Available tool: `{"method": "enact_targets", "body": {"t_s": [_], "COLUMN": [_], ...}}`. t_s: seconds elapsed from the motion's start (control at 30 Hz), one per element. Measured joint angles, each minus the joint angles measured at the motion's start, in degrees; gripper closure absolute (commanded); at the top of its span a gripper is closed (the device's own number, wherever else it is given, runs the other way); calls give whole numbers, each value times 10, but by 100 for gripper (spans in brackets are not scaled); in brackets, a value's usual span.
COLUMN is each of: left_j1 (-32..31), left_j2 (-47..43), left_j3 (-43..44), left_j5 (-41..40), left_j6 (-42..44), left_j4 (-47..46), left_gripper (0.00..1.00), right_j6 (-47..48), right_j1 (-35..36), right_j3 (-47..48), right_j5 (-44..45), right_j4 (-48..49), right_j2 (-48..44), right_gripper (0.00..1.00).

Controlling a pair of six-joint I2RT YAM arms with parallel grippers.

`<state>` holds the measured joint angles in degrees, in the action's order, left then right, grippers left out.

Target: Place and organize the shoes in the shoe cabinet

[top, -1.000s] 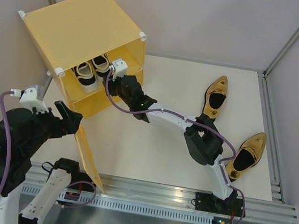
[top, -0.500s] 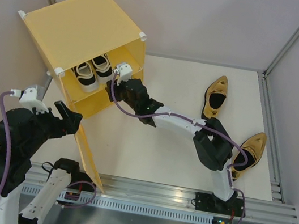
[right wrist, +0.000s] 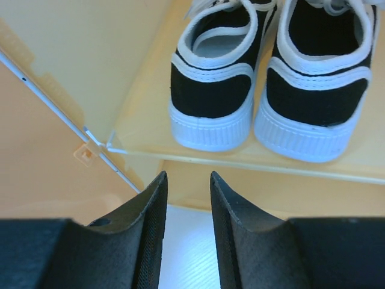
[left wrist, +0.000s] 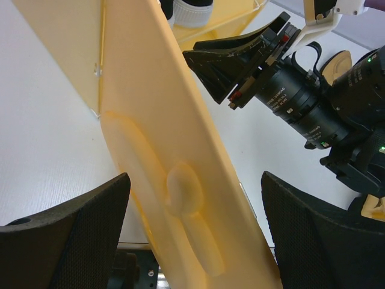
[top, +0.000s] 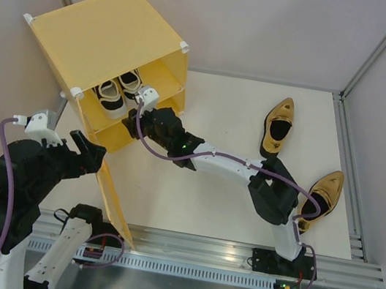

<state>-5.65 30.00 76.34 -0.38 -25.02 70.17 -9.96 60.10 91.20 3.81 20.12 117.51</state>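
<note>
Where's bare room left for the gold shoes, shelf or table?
Free: upper shelf between the sneakers and the cabinet right wall; table between cabinet and gold slip-ons. Crowded: cabinet mouth, right gripper there.

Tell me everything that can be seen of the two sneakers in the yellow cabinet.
In the right wrist view the left sneaker and right sneaker stand upright, close side by side, on the yellow inner shelf, heels toward the opening. They look like black canvas with white trim, white laces and ribbed white rubber soles. Only the shelf touches them; the right gripper is in front, apart.
</note>
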Motion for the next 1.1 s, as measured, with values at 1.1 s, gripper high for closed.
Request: {"method": "enact_targets", "body": {"t_s": [1.1], "left_j1": [0], "left_j2": [0], "left_j3": [0], "left_j5": [0], "left_j6": [0], "left_j4": [0], "left_gripper": [9], "right_j6": [19], "right_j1": [4], "right_j3": [177], "right_j5": [-7], "right_j4": [-26], "right_j2": [146], "right_gripper": [59]}}
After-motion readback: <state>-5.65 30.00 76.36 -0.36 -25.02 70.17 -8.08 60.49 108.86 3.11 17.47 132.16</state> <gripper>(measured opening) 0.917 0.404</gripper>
